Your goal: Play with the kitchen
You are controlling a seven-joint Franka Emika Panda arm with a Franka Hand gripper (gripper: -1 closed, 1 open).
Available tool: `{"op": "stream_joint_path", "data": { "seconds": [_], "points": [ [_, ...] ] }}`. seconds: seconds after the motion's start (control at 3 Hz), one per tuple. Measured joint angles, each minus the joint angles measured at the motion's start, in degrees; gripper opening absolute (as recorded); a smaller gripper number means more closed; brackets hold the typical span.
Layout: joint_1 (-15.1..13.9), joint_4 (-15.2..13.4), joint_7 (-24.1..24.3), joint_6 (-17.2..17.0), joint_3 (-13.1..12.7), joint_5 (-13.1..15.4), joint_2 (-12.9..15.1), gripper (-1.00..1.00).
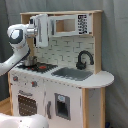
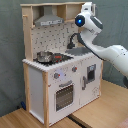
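- Kitchen (image 1: 65, 75), a tall white and light-wood toy play set, stands on a wooden tabletop against a grey backdrop; seen in both exterior views (image 2: 57, 75)
- Fittings in the first exterior view: microwave cabinet (image 1: 70, 26) at the top with its white door swung open; black curved faucet (image 1: 84, 59) over the grey sink (image 1: 72, 74); dark stovetop (image 1: 35, 66) with a small metal pot (image 1: 28, 61); oven door (image 1: 26, 104) low at the front
- White Franka arm (image 2: 107, 50) reaches in from the second exterior view's right; wrist up at the top shelf, near the microwave end of the upper cabinet
- Gripper (image 2: 88, 7) sits by the top edge of the kitchen in the second exterior view; cannot tell whether the fingers are apart or together, nor whether they touch anything
- In the first exterior view the arm's white links (image 1: 17, 40) stand at the first exterior view's left, beside the open microwave door; the hand itself is at that door
- Step, my read: working the upper cabinet, probably the microwave door or shelf; contact unconfirmed
- Next move calls for: keeping on swinging the door open; a pull along the hinge arc, not straight out; light force, since the toy could tip or slide
- Pot, faucet and oven door look untouched so far; candidates afterwards
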State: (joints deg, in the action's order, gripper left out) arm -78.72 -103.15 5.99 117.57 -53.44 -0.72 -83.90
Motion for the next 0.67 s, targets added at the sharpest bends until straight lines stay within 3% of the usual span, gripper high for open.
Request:
{"op": "stream_joint_path", "data": {
  "seconds": [0.67],
  "points": [
    [4.51, -8.26, -2.96, 5.52, 2.94, 0.0, -0.07, -1.0]
  ]
}}
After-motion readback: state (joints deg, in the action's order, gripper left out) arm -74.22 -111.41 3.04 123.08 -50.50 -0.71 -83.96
